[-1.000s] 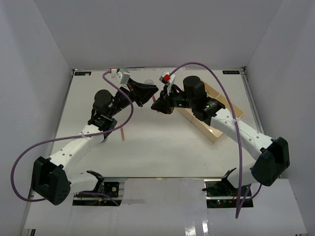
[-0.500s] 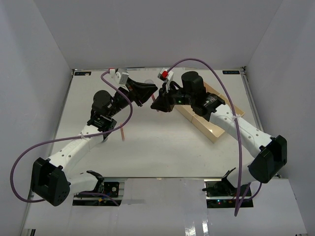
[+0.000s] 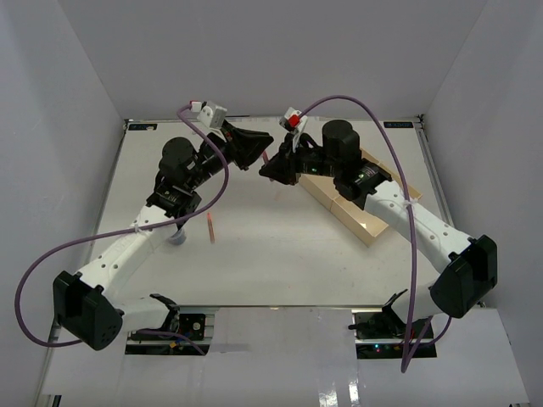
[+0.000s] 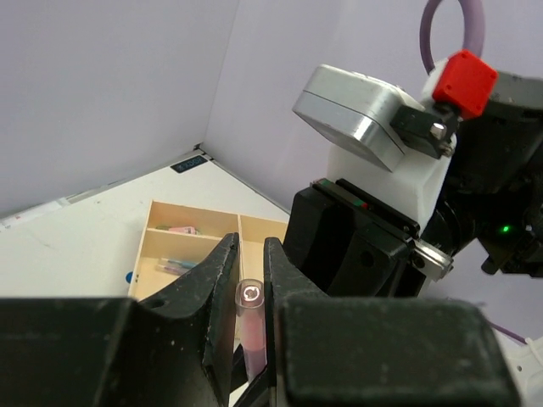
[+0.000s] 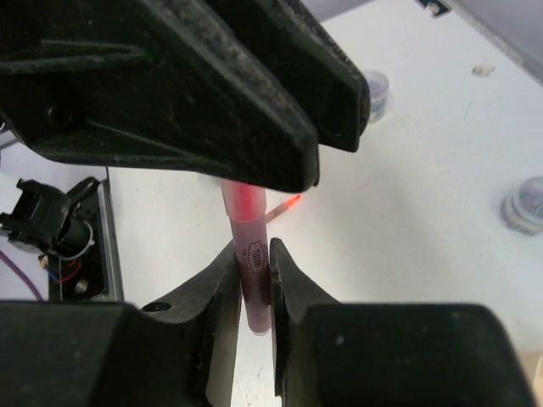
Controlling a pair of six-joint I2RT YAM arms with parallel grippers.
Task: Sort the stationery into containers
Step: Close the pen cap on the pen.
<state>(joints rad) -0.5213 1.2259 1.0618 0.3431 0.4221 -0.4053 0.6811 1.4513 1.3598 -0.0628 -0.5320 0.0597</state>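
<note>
A pink pen (image 3: 266,158) hangs in the air between both grippers, above the back middle of the table. My left gripper (image 4: 250,251) is shut on the pink pen's clear capped end (image 4: 250,298). My right gripper (image 5: 252,251) is shut on the pen's darker barrel (image 5: 253,273), tip to tip with the left gripper (image 5: 212,93). In the overhead view the left gripper (image 3: 265,141) and the right gripper (image 3: 266,170) meet nose to nose. The beige three-compartment tray (image 3: 366,222) lies to the right under the right arm; it (image 4: 149,254) holds several pens and a pink piece.
A thin orange-pink pen (image 3: 211,227) lies loose on the table left of centre, also in the right wrist view (image 5: 287,204). A small grey tub (image 3: 176,238) sits beside the left arm. Three grey tubs (image 5: 374,88) (image 5: 526,202) stand on the white table.
Both grippers have risen and shifted toward the back wall together, still closed on the pink pen. The left arm has lifted, uncovering a grey tub beside it.
</note>
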